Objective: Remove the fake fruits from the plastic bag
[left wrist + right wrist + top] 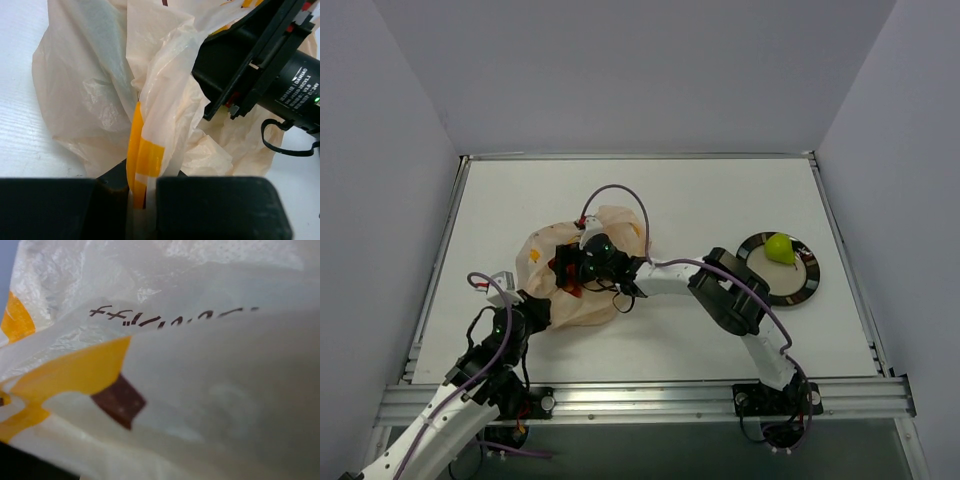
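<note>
The peach-orange plastic bag [582,312] lies crumpled left of the table's centre. My left gripper [534,308] is shut on a fold of the bag's near edge; in the left wrist view the film with an orange mark [145,155] is pinched between the jaws of the left gripper [145,187]. My right gripper [570,268] reaches into the bag's mouth, its fingers hidden by film. The right wrist view shows only bag film [210,390] close up. A yellow-green fruit [779,247] sits on the dark round plate [792,297]. Of the other fruits, only a red-orange one shows, under my right gripper.
The right arm's black wrist [260,60] fills the upper right of the left wrist view, beside the bag [85,90]. The plate stands at the right of the table. Grey walls close in the table on three sides.
</note>
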Available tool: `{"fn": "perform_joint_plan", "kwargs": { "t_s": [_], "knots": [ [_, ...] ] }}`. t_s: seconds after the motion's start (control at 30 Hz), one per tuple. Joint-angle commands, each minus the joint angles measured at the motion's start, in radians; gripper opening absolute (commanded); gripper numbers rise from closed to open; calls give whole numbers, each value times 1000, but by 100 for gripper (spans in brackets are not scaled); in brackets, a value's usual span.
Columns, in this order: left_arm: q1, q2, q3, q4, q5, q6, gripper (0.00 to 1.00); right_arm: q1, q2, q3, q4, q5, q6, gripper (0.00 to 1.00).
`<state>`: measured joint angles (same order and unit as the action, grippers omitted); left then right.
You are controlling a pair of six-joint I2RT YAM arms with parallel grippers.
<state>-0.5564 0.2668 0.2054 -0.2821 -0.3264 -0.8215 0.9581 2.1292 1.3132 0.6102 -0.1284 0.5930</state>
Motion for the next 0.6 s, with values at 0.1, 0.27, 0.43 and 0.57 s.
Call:
{"fn": "perform_joint_plan", "kwargs": {
  "t_s": [0.1,0.27,0.43,0.57],
  "knots": [
    [-5,-32,12,-68,-26,-59,2,4,60,63,20,-95,34,100],
    [-7,-23,12,-77,-30,-62,2,-1,71,55,65,-62,31,64],
    [-5,-8,26,-58,-28,-38,2,2,5,29,83,-4,-73,15],
    [-7,31,34,-46,-33,-36,2,4,-66,-26,69,51,-116,4]
  ]
}}
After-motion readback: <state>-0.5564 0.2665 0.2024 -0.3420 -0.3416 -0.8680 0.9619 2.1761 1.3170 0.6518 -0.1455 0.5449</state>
